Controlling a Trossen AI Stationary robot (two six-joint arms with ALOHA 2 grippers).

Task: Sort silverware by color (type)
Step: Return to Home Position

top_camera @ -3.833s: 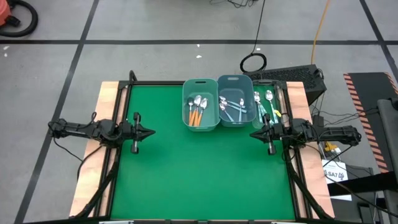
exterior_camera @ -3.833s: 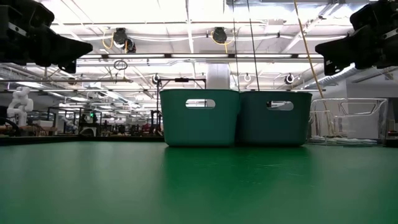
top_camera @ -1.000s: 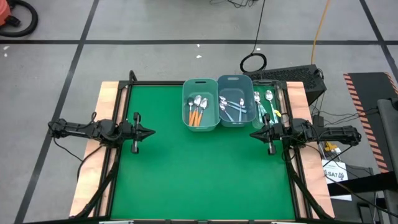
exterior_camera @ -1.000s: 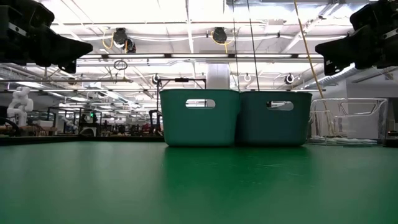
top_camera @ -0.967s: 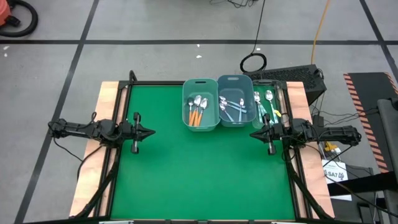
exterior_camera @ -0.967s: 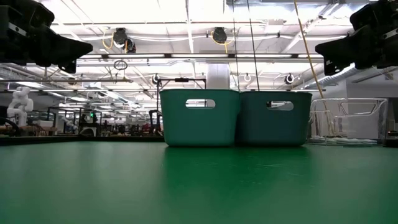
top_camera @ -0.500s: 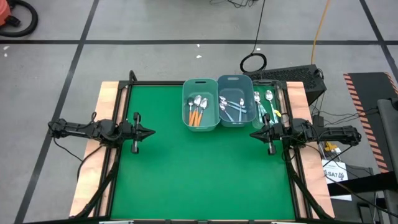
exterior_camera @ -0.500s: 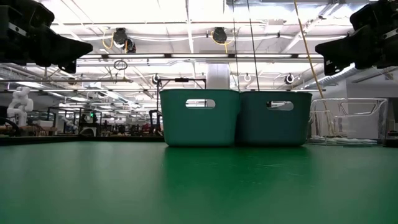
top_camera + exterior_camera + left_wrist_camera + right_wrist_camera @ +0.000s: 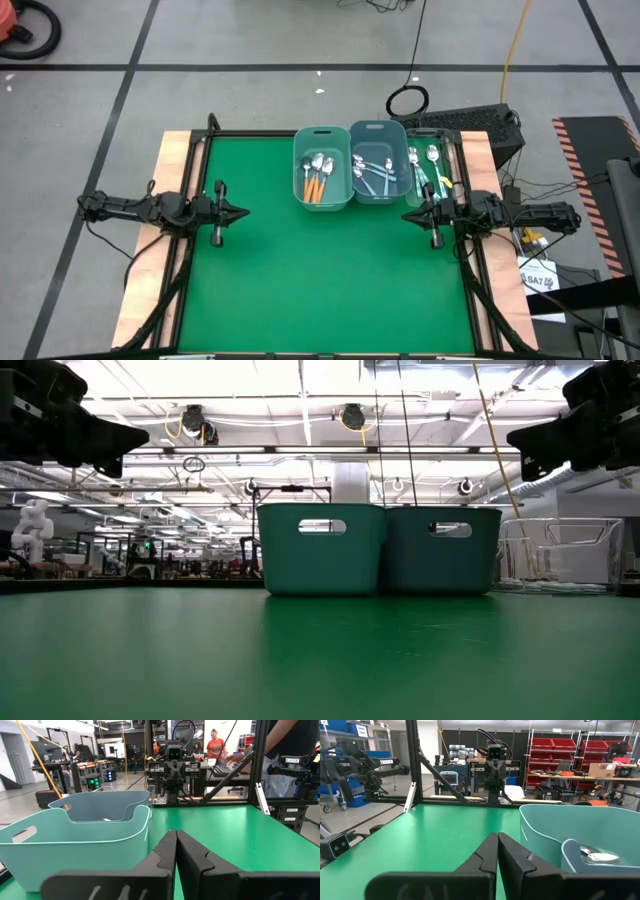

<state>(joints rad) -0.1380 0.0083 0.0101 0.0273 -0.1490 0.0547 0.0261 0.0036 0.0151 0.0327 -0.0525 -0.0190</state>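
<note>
Left hand (image 9: 243, 212): mid-left of the high view, raised over the tabletop's (image 9: 320, 285) left edge, well apart from the bins. Fingers pressed together, empty.
Orange-handled spoons (image 9: 316, 181): in the teal bin (image 9: 321, 131), upper centre. Bowls point to the top of the frame and the handles are bunched.
Blue-handled spoons (image 9: 374, 176): in the bluer bin (image 9: 378, 125), which touches the teal bin's right wall. They lie crossed over each other.
Green-handled spoons (image 9: 428, 170): just right of the bluer bin, at the tabletop's right edge. Whether a container holds them, I cannot tell from above.
Right hand (image 9: 406, 215): mid-right, just below the green-handled spoons. Fingers clenched on nothing.
Sort status (judgement): no spoon shows on the open green mat, so the sorting looks complete.
Handling (judgement): the spoons look light and stiff. The polished bowls are likely slippery. A pinch across the thin handle, near mid-length, looks safest, as overlapped spoons may drag their neighbours.
Materials: shiny metal bowls and slim matte plastic handles. The bins are smooth moulded plastic with rounded corners and slot handles. The mat is flat, green and low-sheen.
</note>
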